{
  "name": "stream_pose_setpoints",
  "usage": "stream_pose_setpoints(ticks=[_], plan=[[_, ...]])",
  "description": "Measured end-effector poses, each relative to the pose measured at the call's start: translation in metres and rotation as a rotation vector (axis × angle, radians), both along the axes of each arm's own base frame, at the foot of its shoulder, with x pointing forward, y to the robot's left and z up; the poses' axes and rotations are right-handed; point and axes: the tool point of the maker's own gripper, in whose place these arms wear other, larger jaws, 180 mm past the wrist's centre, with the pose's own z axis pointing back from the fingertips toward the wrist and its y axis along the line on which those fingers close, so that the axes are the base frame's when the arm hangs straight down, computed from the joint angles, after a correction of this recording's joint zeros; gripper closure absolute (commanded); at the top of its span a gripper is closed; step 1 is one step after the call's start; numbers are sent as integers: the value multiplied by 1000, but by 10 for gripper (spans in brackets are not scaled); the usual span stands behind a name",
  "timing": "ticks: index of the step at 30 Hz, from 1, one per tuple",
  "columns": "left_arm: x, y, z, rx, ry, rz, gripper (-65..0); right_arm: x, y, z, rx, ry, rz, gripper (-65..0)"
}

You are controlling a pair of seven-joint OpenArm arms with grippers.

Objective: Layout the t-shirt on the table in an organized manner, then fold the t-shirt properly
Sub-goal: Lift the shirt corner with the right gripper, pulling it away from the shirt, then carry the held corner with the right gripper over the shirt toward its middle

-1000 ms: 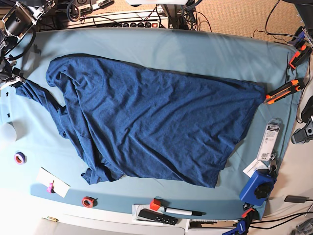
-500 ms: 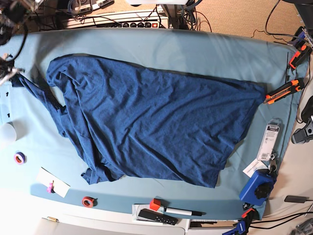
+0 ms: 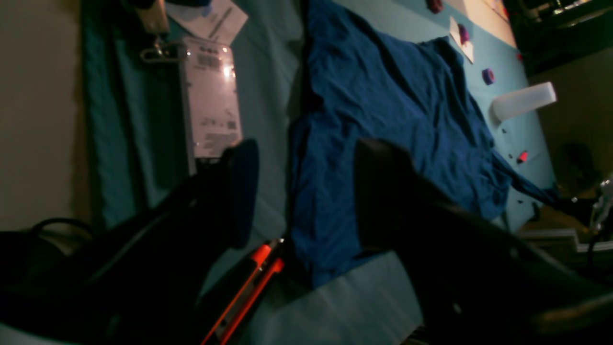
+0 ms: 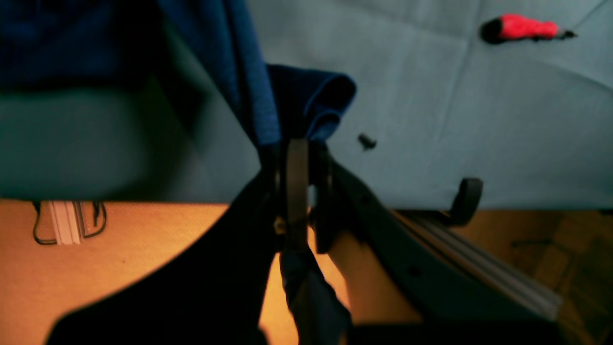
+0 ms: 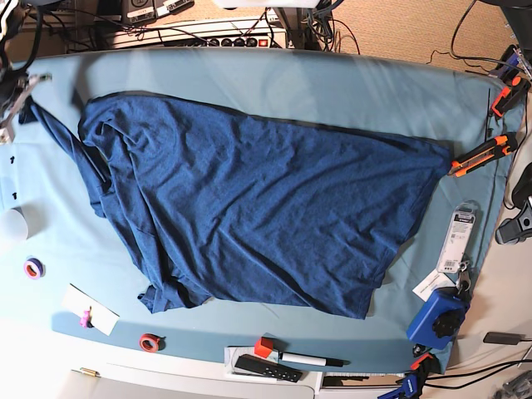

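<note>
The dark navy t-shirt (image 5: 249,208) lies spread and wrinkled across the teal-covered table (image 5: 349,83). Its body runs from the left end to a corner at the right. One sleeve (image 5: 62,137) is stretched out toward the far left corner, where my right gripper (image 5: 22,101) holds its tip. In the right wrist view the right gripper (image 4: 297,158) is shut on a bunched fold of the t-shirt (image 4: 249,72), just above the table's edge. My left gripper (image 3: 306,196) is open and holds nothing. It hovers over the right end, near the t-shirt's corner (image 3: 325,230).
An orange box cutter (image 5: 482,154), a packaged item (image 5: 457,241) and a blue clamp (image 5: 436,320) crowd the right end. A white cup (image 5: 10,224), tape rolls (image 5: 33,268) and a paper note (image 5: 90,309) sit at the left. A marker (image 5: 312,359) lies at the front edge.
My right gripper has moved toward the far left corner with the sleeve tip in it, drawing the sleeve out straighter. The t-shirt's body and the left gripper have not moved.
</note>
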Motion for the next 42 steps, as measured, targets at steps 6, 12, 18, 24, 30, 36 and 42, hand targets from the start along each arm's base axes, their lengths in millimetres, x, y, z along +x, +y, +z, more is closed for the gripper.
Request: stream_pose_setpoints(ticks=[6, 12, 18, 24, 30, 36, 42], plan=[[0, 0, 0, 0, 0, 0, -330, -29, 9, -6, -23, 101, 55, 0], [0, 0, 0, 0, 0, 0, -330, -52, 40, -13, 74, 164, 150, 0], [0, 0, 0, 0, 0, 0, -330, -82, 68, -12, 126, 254, 234, 0], [0, 0, 0, 0, 0, 0, -330, -129, 84, -11, 144, 406, 287, 0], [0, 0, 0, 0, 0, 0, -330, -168, 70, 1, 113, 530, 258, 0], [0, 0, 0, 0, 0, 0, -330, -139, 12, 57, -110, 384, 146, 0], [-1, 3, 2, 13, 0, -1, -330, -125, -33, 130, -340, 235, 35, 0]])
